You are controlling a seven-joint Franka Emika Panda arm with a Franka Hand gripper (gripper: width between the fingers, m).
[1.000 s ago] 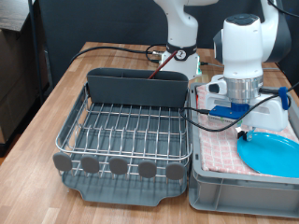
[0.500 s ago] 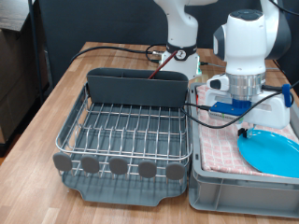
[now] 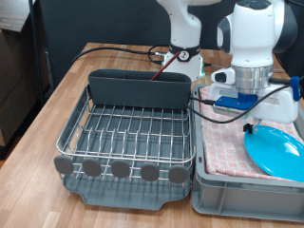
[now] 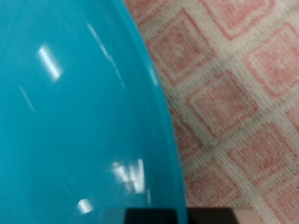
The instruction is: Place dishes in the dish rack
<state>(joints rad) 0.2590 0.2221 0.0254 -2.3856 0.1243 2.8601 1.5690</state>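
The round light-blue plate is in the cloth-lined crate at the exterior view's right, tilted with its left rim raised. My gripper is right over that rim and looks shut on it. In the wrist view the plate fills most of the frame, and a dark fingertip sits at its edge. The dish rack at the exterior view's left holds no dishes. A white shape behind the gripper may be the mug. The spoon is out of view.
The grey crate lined with red-and-white checked cloth stands against the rack's right side. The cloth also shows in the wrist view. Black cables hang between rack and gripper. The wooden table extends left of the rack.
The gripper has risen a little, and the plate's left rim has lifted with it, so the plate is more tilted. The rack is unchanged.
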